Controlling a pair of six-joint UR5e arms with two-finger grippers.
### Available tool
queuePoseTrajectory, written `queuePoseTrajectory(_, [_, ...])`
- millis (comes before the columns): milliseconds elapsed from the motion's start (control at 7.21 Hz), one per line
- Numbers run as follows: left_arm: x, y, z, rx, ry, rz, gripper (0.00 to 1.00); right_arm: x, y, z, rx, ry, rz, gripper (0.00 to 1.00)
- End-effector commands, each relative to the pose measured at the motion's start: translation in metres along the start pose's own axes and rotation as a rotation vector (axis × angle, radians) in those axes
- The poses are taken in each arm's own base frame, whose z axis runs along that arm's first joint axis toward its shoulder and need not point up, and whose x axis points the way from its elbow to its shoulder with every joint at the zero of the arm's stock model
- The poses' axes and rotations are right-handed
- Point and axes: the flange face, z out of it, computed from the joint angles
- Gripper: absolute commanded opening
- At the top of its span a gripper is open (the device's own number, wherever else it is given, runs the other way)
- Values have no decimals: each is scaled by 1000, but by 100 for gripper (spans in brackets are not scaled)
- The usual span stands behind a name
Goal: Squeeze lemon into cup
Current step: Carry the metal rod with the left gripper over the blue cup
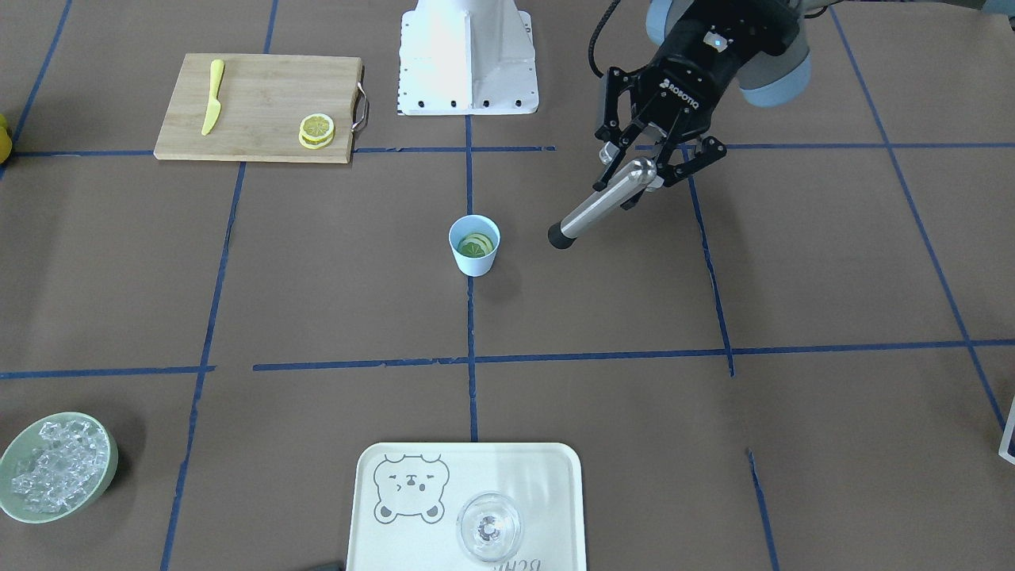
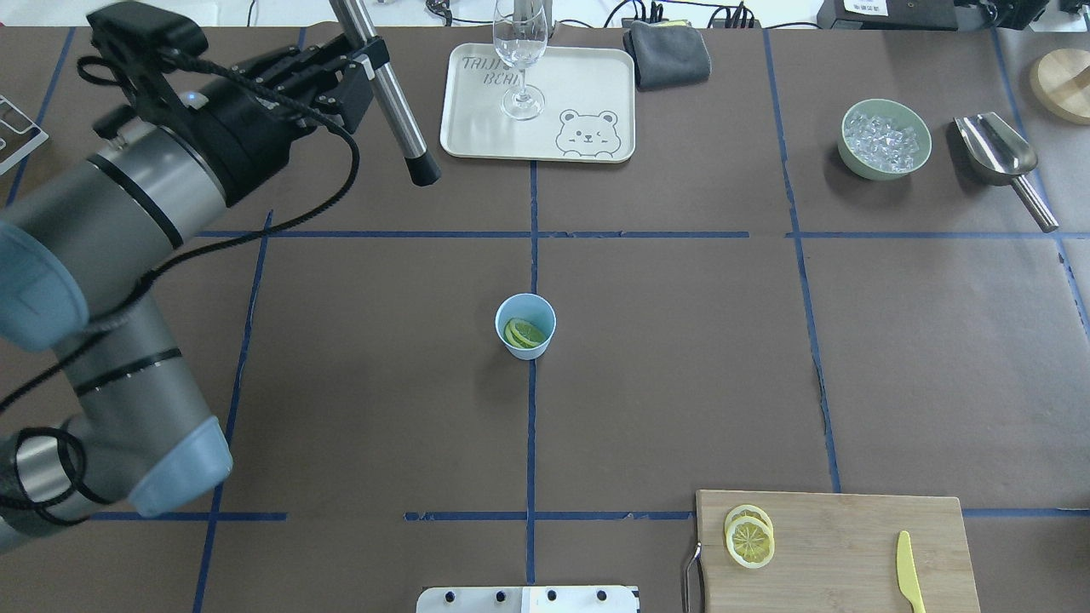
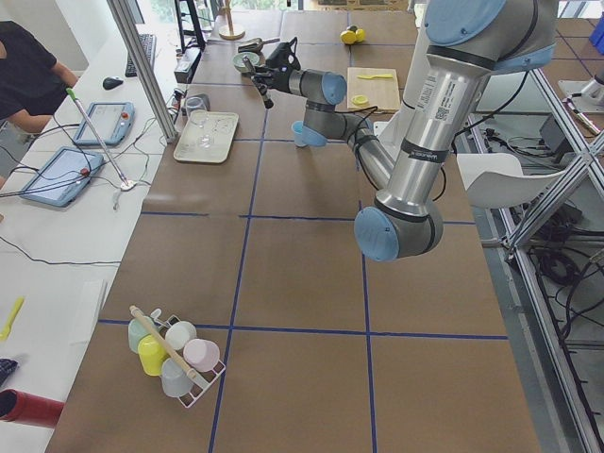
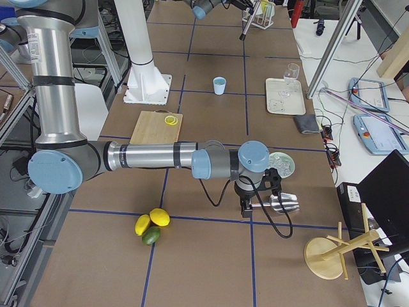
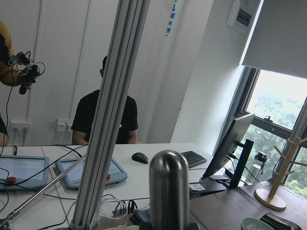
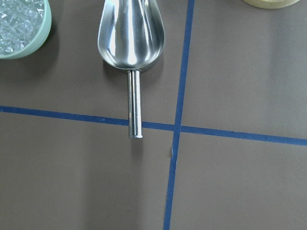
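The thin round lemon slice [image 1: 474, 246] lies inside the small light-blue tapered plastic cup [image 1: 477, 268] at the table's middle. The left gripper [image 1: 646, 165], clamped on a brushed-steel muddler rod with a black rubber tip [image 1: 600, 205], hangs raised and tilted off to the cup's left. To press well, the rod should probably be swung upright, centred over the cup's mouth and lowered straight and gently, so the light cup doesn't tip. The right gripper [image 4: 259, 198] hovers over a steel scoop [image 6: 130, 38] at far right, and its fingers are apart.
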Motion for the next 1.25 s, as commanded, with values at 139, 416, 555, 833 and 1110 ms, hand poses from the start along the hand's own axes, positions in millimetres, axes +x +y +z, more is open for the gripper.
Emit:
queuePoseTrajectory(139, [69, 78, -33, 40, -82, 34, 0, -1, 0, 0, 1, -14, 2, 100])
queuePoseTrajectory(416, [89, 111, -33, 13, -76, 50, 0, 2, 2, 2, -4, -13, 6, 100])
queuePoseTrajectory(555, [91, 119, -34, 14, -85, 72, 0, 6, 7, 6, -12, -10, 12, 100])
queuePoseTrajectory(833, [104, 125, -29, 8, -76, 155, 0, 6, 8, 6, -12, -8, 14, 100])
queuePoseTrajectory(1110, [116, 145, -10, -1, -79, 162, 0, 6, 8, 5, -11, -8, 13, 100])
